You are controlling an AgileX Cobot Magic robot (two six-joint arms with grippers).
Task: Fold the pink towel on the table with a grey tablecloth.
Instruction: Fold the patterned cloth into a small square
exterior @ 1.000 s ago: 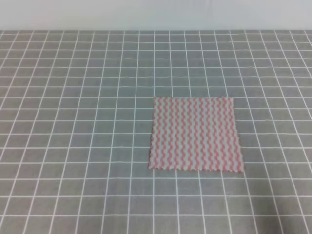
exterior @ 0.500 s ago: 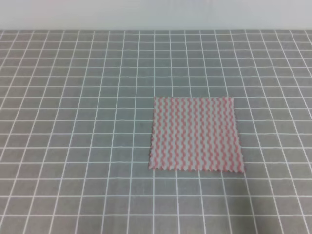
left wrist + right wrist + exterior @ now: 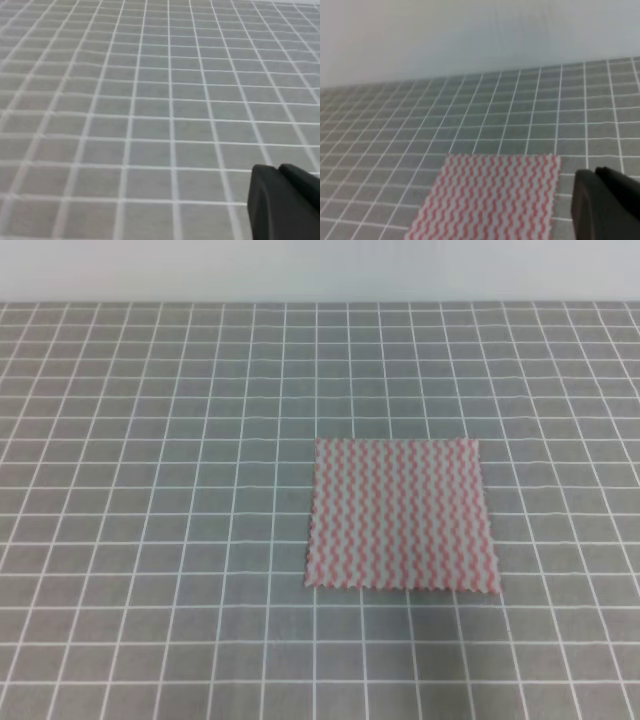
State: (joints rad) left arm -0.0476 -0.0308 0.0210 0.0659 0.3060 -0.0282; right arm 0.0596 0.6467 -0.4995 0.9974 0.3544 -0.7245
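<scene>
The pink towel (image 3: 402,513) lies flat and unfolded on the table with a grey tablecloth (image 3: 160,490), right of centre, its edges lined up with the white grid. Neither gripper shows in the exterior high view. In the right wrist view the pink towel (image 3: 490,197) lies ahead and below, and one dark finger (image 3: 605,205) of my right gripper fills the lower right corner, beside the towel's right edge and apart from it. The left wrist view holds only bare gridded cloth (image 3: 150,100) and one dark finger (image 3: 282,205) of my left gripper at the lower right. No second finger shows for either gripper.
A pale wall (image 3: 320,270) runs along the far edge of the table. Gridded grey cloth stretches to the left of the towel and in front of it.
</scene>
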